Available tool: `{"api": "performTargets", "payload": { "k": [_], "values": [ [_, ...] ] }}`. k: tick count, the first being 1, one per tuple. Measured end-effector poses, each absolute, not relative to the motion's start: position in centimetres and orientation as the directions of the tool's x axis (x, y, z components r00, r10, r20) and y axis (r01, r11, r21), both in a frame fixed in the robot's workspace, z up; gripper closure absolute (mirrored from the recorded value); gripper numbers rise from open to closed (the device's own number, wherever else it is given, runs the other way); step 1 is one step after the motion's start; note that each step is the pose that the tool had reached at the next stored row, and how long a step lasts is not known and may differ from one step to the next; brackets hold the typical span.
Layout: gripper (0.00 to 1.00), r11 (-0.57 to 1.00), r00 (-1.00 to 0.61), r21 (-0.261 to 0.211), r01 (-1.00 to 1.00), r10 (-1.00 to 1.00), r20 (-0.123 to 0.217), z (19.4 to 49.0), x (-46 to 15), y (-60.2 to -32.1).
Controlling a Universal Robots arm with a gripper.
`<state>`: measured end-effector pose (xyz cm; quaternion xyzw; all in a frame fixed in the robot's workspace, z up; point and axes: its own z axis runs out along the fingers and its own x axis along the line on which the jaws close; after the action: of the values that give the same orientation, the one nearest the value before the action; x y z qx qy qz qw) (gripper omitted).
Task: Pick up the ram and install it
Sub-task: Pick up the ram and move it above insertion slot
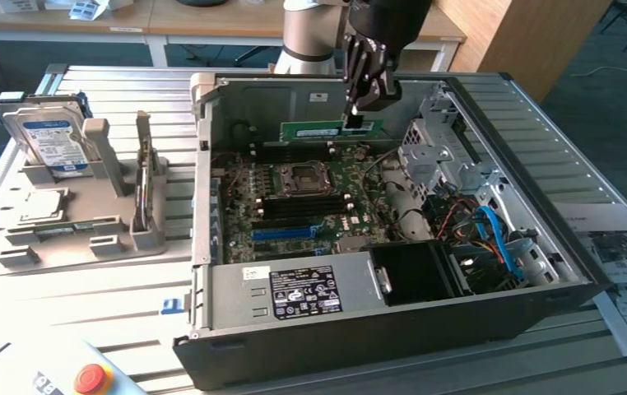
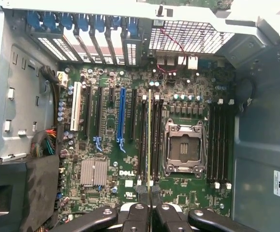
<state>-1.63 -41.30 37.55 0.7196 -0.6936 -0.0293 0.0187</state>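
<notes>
gripper [image 1: 355, 123]: nearly closed, pinching the ram [image 1: 319, 130] by its upper edge | ram position: held upright on its long edge over the motherboard [image 1: 346, 197], far side of the open computer case [image 1: 401, 337], lined up along the black memory slots [image 2: 157, 135] beside the CPU socket [image 2: 183, 147]

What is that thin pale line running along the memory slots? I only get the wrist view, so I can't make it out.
Observer: It is the ram seen edge-on. In the exterior view it is a long green stick, and the gripper is shut on its top edge, nearer the exterior view's right end.
Operator: Is it seated yet?
Observer: It does not look so. In the exterior view it hangs level above the motherboard, near the case's back wall, not pressed down to the board.
</notes>
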Motion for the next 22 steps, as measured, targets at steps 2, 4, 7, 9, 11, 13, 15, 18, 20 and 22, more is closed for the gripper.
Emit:
{"api": "performTargets", "payload": {
  "k": [2, 4, 7, 9, 11, 13, 15, 18, 20, 22],
  "values": [
    [0.88, -0.037, 0.036, 0.067, -0.997, -0.999, -0.016, 37.55, -1.75, -41.3],
    [0.88, -0.037, 0.036, 0.067, -0.997, -0.999, -0.016, 37.55, -1.99, -41.3],
    [0.88, -0.037, 0.036, 0.067, -0.997, -0.999, -0.016, 37.55, -2.46, -41.3],
    [0.88, -0.037, 0.036, 0.067, -0.997, -0.999, -0.016, 37.55, -2.55, -41.3],
    [0.88, -0.037, 0.036, 0.067, -0.997, -0.999, -0.016, 37.55, -2.55, -41.3],
    [0.88, -0.037, 0.036, 0.068, -0.997, -0.999, -0.016, 37.55, -2.55, -41.3],
    [0.88, -0.037, 0.036, 0.067, -0.997, -0.999, -0.016, 37.48, -2.55, -41.3],
    [0.88, -0.037, 0.036, 0.067, -0.997, -0.999, -0.016, 37.26, -2.55, -41.3],
    [0.88, -0.037, 0.036, 0.068, -0.997, -0.999, -0.016, 37.0, -2.55, -41.3],
    [0.88, -0.037, 0.036, 0.067, -0.997, -0.999, -0.016, 36.67, -2.55, -41.3]
  ]
}}
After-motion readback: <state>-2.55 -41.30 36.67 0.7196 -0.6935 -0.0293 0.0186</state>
